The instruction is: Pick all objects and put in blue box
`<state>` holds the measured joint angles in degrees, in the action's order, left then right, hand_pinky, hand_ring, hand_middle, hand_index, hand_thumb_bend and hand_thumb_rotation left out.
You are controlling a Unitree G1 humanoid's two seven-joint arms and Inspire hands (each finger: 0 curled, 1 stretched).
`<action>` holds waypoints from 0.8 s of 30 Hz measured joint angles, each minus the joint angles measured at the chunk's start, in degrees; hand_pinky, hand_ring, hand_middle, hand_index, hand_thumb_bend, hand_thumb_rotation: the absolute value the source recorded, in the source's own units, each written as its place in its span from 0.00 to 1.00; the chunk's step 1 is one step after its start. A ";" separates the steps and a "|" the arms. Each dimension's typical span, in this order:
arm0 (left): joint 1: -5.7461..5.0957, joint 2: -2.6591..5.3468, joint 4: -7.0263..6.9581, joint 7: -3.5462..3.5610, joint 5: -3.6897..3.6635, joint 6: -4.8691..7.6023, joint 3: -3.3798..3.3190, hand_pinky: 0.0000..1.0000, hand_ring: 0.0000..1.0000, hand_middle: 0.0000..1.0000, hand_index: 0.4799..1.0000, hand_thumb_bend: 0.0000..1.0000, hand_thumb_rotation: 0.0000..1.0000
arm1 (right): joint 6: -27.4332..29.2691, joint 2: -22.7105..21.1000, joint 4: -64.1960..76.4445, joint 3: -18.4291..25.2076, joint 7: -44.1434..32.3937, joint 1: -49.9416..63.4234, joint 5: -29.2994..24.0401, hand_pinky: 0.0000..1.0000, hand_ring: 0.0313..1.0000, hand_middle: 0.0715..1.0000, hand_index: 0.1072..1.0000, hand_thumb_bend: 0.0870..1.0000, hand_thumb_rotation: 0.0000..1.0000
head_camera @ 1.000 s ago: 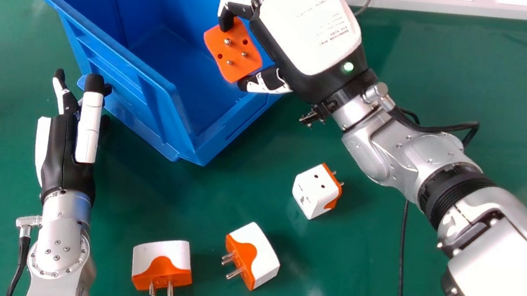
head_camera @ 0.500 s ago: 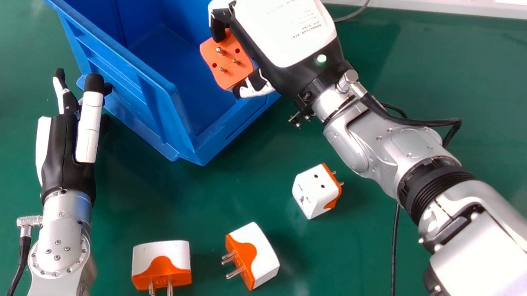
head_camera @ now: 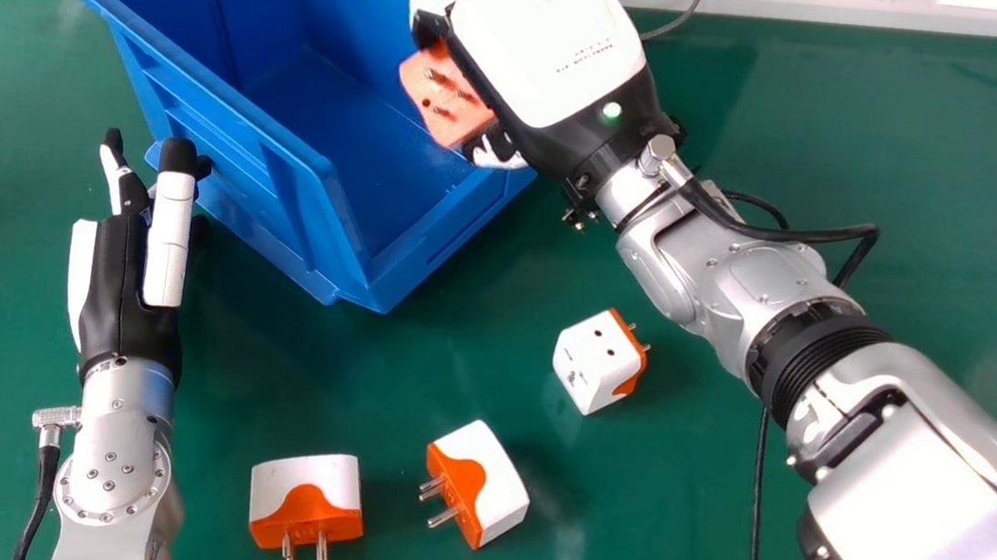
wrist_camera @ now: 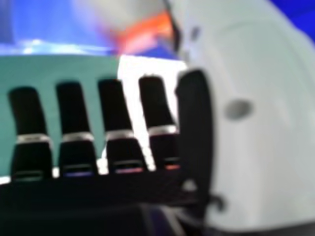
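Over the near right part of the blue box (head_camera: 357, 134), my right hand (head_camera: 544, 47) is shut on an orange and white plug adapter (head_camera: 444, 99), its pinned orange face showing. In the right hand view, the held adapter (wrist_camera: 142, 34) appears blurred beyond the fingers of my right hand (wrist_camera: 261, 123), close to the thumb. My left hand (head_camera: 128, 281) stays left of the box, open and holding nothing. Three more adapters lie on the table: one (head_camera: 597, 363) below the right forearm, one (head_camera: 477, 486) at the lower middle, one (head_camera: 308, 501) left of it.
The green table (head_camera: 841, 139) extends around the box. A black cable (head_camera: 757, 524) runs down beside the right arm, and another cable (head_camera: 681, 19) lies at the far edge. The box's near corner points toward the loose adapters.
My right hand moved left with the adapter, then slightly back to the right, and the adapter has tilted. The left hand and the three loose adapters have stayed put.
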<state>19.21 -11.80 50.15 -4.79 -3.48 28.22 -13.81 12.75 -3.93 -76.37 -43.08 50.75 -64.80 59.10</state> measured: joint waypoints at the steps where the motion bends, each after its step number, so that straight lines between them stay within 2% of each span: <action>1: 0.00 0.00 0.00 -0.06 0.01 0.00 0.00 0.86 0.90 0.86 0.89 0.97 1.00 | -0.05 0.04 0.01 0.00 0.57 0.00 -0.01 0.89 0.93 0.93 0.92 0.84 0.25; 6: 0.01 -0.01 0.01 -0.13 0.03 0.00 0.01 0.86 0.90 0.86 0.89 0.96 1.00 | -0.99 0.14 0.00 -0.06 2.29 0.01 -0.01 0.96 0.98 0.98 0.97 0.88 0.31; 16: 0.02 -0.01 0.00 -0.15 0.06 -0.01 0.04 0.86 0.90 0.86 0.89 0.96 1.00 | 0.74 -0.86 1.25 0.71 4.96 1.18 -0.71 0.99 1.00 1.00 1.00 0.95 0.33; 22: 0.06 0.06 -0.05 -0.30 0.10 -0.11 0.11 0.85 0.90 0.86 0.89 0.96 1.00 | 3.44 -6.30 10.24 3.22 11.20 8.41 -2.88 1.00 1.00 1.00 1.00 0.98 0.31; 24: 0.04 0.13 -0.12 -0.37 0.09 -0.14 0.10 0.85 0.90 0.86 0.89 0.97 1.00 | 4.48 -8.18 12.66 4.31 13.57 12.17 -3.48 1.00 1.00 1.00 1.00 0.99 0.36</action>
<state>19.25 -11.68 50.03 -5.16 -3.40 28.08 -13.70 17.23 -12.11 -63.72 -38.77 64.32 -52.63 55.62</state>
